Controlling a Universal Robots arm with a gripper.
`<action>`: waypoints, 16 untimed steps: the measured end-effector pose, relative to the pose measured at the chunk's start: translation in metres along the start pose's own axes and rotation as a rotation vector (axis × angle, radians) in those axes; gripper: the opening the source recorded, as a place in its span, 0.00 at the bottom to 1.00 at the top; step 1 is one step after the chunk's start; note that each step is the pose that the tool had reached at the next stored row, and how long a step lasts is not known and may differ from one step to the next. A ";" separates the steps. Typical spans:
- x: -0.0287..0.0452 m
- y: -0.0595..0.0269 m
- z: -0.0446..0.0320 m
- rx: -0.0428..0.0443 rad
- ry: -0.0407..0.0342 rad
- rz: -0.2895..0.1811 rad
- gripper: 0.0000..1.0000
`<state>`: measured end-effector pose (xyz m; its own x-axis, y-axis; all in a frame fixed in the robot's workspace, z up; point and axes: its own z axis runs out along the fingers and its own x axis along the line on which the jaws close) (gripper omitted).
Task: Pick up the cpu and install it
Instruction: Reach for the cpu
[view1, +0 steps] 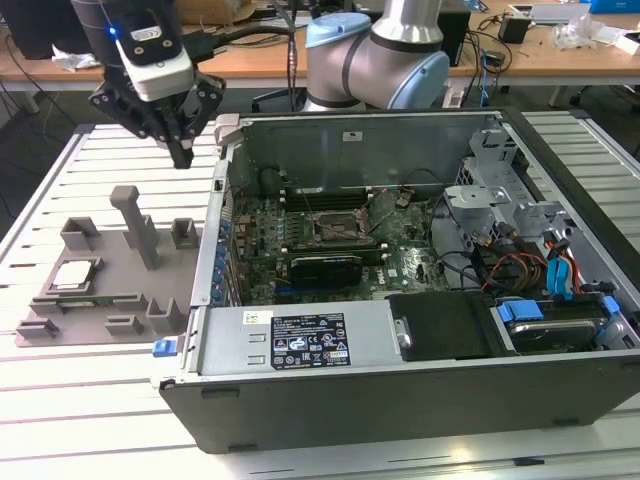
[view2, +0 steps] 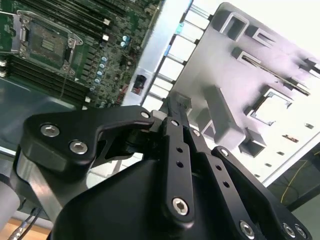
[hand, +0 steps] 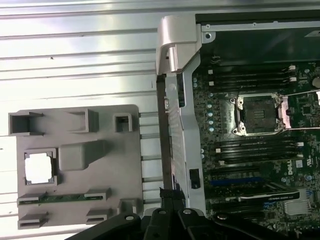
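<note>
One black multi-link gripper (view1: 183, 152) hangs above the slatted white table (view1: 60, 165), just beside the open grey computer case (view1: 400, 400). Its fingers are pressed together and grasp nothing. The cpu (view1: 75, 274), a small square chip with a shiny silver top, lies in a recess of the grey plastic tray (view1: 105, 257), well apart from the fingertips. The silver-framed socket (view1: 335, 225) sits on the green motherboard (view1: 260, 240) inside the case. I judge two risks. Fingers coming down closed or off-centre would jam the chip against the recess walls. A tilted grasp could bend socket pins.

shiny metal cpu (view1: 76, 275), matt plastic tray (view1: 113, 287)
</note>
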<state>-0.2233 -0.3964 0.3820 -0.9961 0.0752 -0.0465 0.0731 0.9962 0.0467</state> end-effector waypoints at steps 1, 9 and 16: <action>0.0025 0.0000 0.0006 -0.0001 -0.0003 0.000 0.11; 0.0202 0.0020 0.0054 0.0000 -0.0008 0.000 0.11; 0.0359 0.0050 0.0098 -0.0002 -0.0011 0.000 0.11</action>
<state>-0.2582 -0.3883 0.3708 -0.9960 0.0753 -0.0476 0.0730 0.9962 0.0469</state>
